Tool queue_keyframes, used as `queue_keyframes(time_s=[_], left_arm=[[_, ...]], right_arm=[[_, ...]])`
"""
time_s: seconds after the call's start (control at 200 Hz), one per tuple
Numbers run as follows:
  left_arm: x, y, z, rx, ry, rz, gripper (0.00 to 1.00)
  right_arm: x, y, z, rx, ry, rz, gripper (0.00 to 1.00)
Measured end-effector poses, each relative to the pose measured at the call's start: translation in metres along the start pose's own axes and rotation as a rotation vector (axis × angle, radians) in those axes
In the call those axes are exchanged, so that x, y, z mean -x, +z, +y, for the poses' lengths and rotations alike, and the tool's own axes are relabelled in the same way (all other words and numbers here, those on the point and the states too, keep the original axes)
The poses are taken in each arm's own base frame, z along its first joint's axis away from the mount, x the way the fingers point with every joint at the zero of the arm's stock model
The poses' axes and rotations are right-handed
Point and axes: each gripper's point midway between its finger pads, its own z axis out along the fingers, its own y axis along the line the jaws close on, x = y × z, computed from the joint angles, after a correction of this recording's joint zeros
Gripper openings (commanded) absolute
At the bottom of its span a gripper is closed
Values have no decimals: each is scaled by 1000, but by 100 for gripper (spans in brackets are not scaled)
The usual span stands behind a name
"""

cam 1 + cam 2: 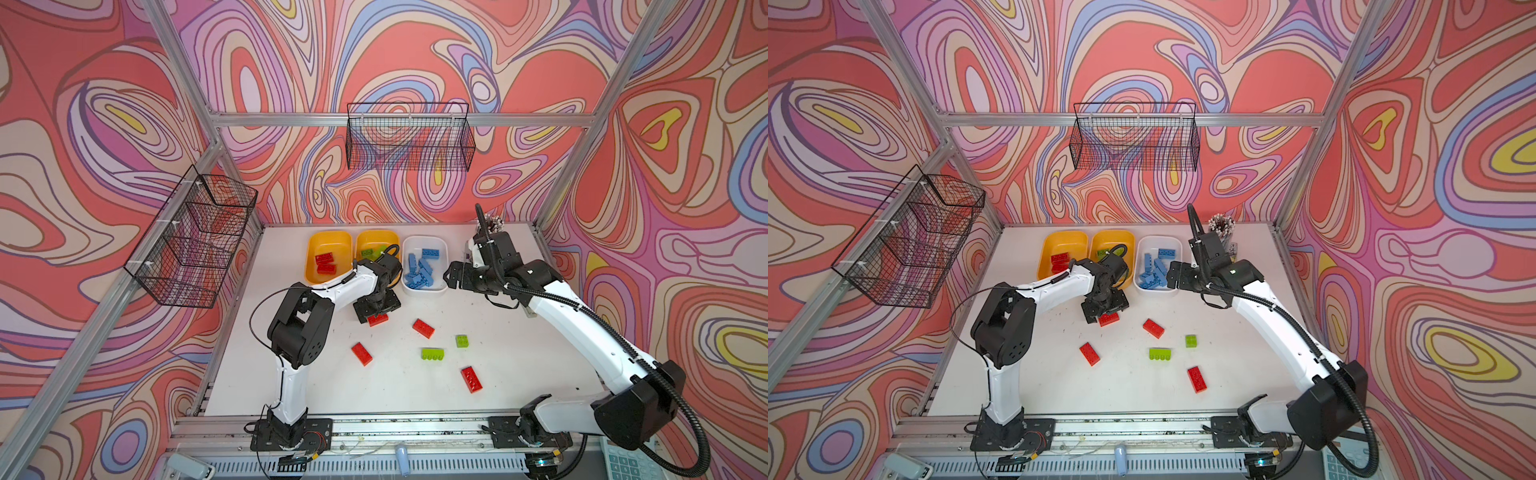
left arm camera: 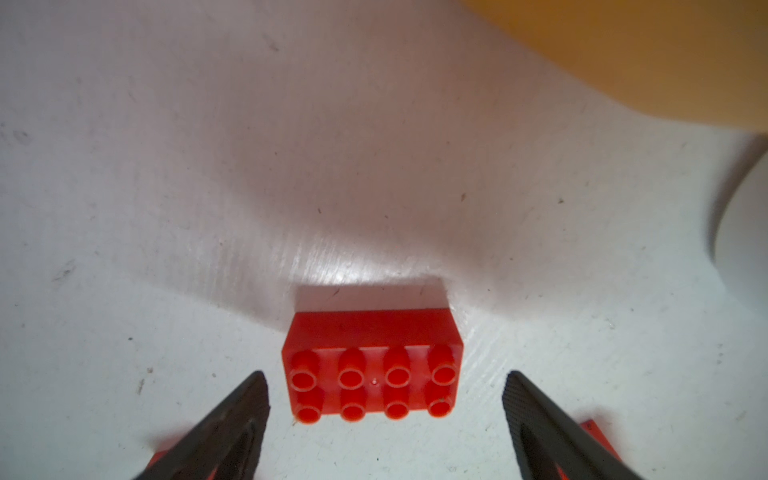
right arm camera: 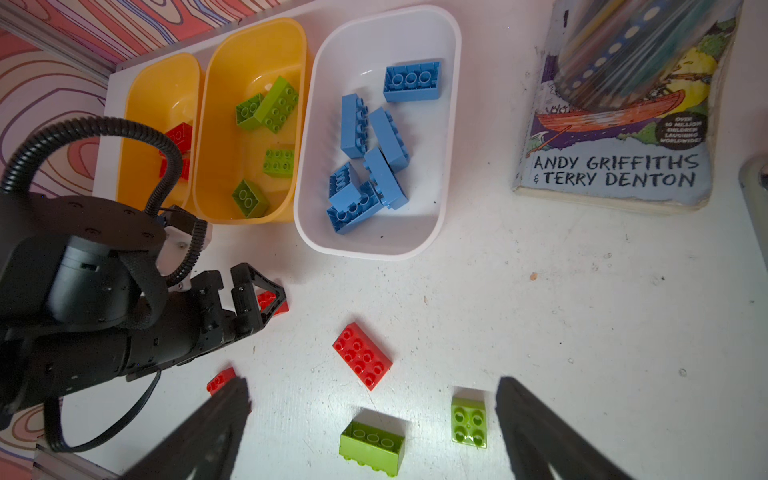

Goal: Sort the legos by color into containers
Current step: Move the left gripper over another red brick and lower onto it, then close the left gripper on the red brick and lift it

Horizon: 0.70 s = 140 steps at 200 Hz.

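My left gripper [image 1: 375,311] hangs open just above a red lego [image 1: 378,320]. In the left wrist view this studded red lego [image 2: 372,332] lies on the table between the spread fingertips [image 2: 255,399], untouched. My right gripper [image 1: 451,276] stands open and empty beside the white container [image 1: 424,241], which holds several blue legos [image 3: 374,145]. One yellow container [image 1: 328,239] holds red legos and another [image 1: 376,235] holds green ones [image 3: 274,104]. Loose on the table are red legos [image 1: 423,328] [image 1: 362,353] [image 1: 471,379] and green legos [image 1: 432,354] [image 1: 461,340].
A book [image 3: 615,166] with a clear cup of pencils [image 1: 492,226] on it sits at the back right corner. Black wire baskets hang on the back wall [image 1: 409,137] and the left wall [image 1: 195,241]. The left arm's wrist overhangs the middle yellow container.
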Motion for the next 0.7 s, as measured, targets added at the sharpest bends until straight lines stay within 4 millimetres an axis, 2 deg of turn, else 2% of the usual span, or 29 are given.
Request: queue_keyframes(time_s=[0.481,0.701], left_arm=[[1,1,1,4,53,-3,89],[-2,8,5,20,64,8,86]], right_arm=[[-1,2,-1,-4,13,7,98],[-1,2,-1,-5,21,9,98]])
